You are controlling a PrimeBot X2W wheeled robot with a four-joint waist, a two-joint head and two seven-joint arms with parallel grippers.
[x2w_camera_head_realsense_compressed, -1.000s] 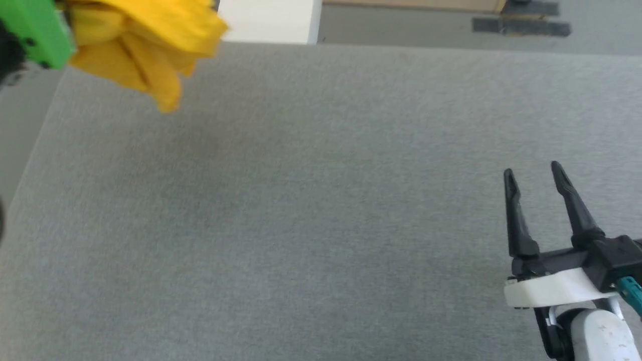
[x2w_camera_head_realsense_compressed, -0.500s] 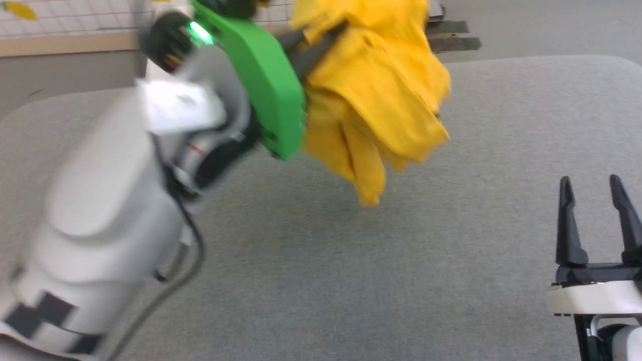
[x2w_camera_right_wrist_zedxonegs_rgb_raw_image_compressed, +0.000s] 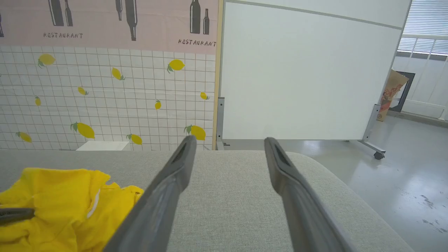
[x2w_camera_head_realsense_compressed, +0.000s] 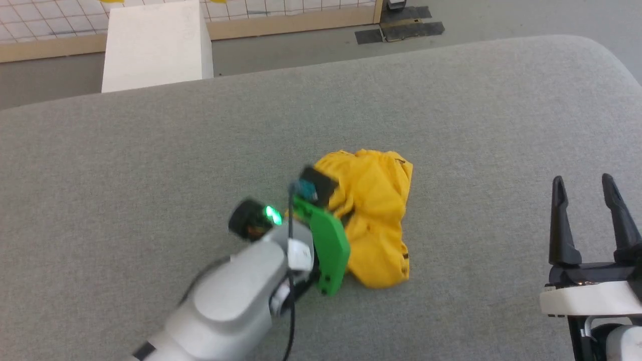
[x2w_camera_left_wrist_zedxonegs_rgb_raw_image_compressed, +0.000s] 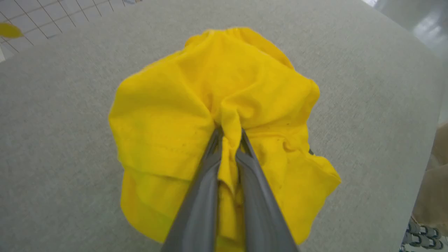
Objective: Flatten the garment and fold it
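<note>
a crumpled yellow shirt [x2w_camera_head_realsense_compressed: 376,215] is seen lying in a heap near the middle of a grey cloth-covered table [x2w_camera_head_realsense_compressed: 150,150]. a fold of its fabric is pinched between the two dark fingers of the left gripper [x2w_camera_left_wrist_zedxonegs_rgb_raw_image_compressed: 229,136], which are drawn almost together around the bunched cloth. in the left wrist view the shirt is spread in loose lobes to both sides of those fingers. in the head view the green plate [x2w_camera_head_realsense_compressed: 328,250] on the left wrist is shown just beside the near left edge of the heap, and a green light [x2w_camera_head_realsense_compressed: 272,214] is lit on the arm. the right gripper [x2w_camera_head_realsense_compressed: 582,179] is held well apart from the shirt at the lower right of the head view, its fingers spread wide and pointed away from the robot. beyond the far edge of the table a white box [x2w_camera_head_realsense_compressed: 155,45] is seen on the floor. a tiled wall printed with lemons [x2w_camera_right_wrist_zedxonegs_rgb_raw_image_compressed: 105,87] and a white partition [x2w_camera_right_wrist_zedxonegs_rgb_raw_image_compressed: 297,77] are shown in the right wrist view
</note>
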